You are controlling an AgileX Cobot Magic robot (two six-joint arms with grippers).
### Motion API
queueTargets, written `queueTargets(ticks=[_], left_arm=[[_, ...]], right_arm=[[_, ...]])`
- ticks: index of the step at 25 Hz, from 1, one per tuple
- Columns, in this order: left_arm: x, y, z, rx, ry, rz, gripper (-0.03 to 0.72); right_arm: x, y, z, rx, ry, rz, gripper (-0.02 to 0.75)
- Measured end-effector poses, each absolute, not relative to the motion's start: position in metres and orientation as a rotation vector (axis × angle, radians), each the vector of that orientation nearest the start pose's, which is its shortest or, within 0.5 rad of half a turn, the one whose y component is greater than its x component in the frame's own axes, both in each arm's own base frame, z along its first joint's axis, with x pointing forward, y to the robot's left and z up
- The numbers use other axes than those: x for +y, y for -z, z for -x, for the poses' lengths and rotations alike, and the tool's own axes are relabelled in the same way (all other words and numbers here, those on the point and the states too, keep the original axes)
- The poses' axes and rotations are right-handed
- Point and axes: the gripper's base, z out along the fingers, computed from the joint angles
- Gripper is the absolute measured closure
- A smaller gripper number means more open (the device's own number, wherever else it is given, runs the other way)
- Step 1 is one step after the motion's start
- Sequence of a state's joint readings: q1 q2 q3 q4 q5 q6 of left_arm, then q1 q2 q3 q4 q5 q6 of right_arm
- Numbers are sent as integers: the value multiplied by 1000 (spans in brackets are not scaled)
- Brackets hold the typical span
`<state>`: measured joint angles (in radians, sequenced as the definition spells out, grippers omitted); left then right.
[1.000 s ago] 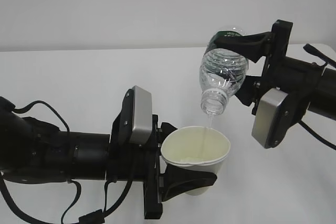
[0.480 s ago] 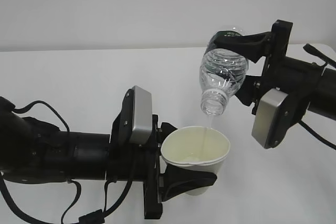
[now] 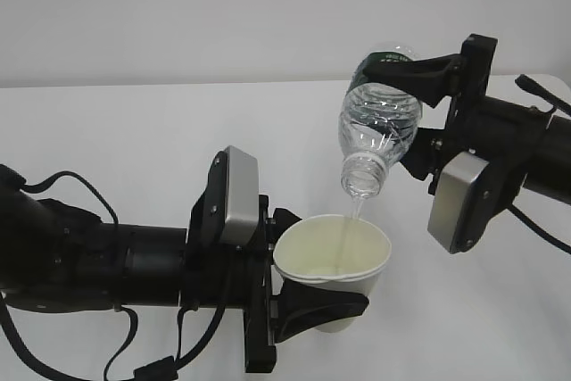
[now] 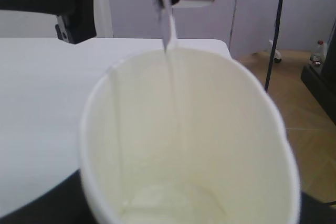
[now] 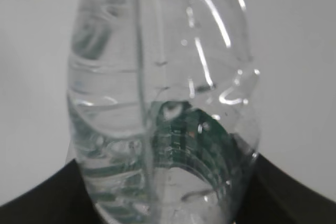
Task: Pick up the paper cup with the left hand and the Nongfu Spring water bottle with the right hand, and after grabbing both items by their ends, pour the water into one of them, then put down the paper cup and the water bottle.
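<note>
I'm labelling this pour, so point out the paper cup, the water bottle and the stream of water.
paper cup (image 3: 308,252): exterior view, inner wall.
water bottle (image 3: 379,127): exterior view, clear ribbed body.
stream of water (image 4: 171,30): left wrist view, mid-stream above the rim.

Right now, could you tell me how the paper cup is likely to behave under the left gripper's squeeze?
The paper cup probably deforms easily: its rim looks pressed out of round where the left gripper clamps it. It is likely getting heavier, since water streams in from the Nongfu Spring water bottle. A harder squeeze might buckle it and spill.
</note>
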<state>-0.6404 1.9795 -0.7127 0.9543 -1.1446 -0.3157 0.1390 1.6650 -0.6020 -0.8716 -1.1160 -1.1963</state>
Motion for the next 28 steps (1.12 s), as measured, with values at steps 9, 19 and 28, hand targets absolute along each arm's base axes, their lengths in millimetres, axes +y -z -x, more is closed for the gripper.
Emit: queueTargets(ticks=[9, 19, 28], left_arm=[[-247, -127, -218, 1376, 1063, -1286, 279], [-247, -127, -218, 1376, 1063, -1286, 279], [-247, -127, -218, 1376, 1063, -1286, 279]], right_arm=[[102, -201, -278, 487, 573, 1567, 265], [102, -201, -278, 473, 586, 1573, 265], [102, -202, -278, 470, 588, 1572, 265]])
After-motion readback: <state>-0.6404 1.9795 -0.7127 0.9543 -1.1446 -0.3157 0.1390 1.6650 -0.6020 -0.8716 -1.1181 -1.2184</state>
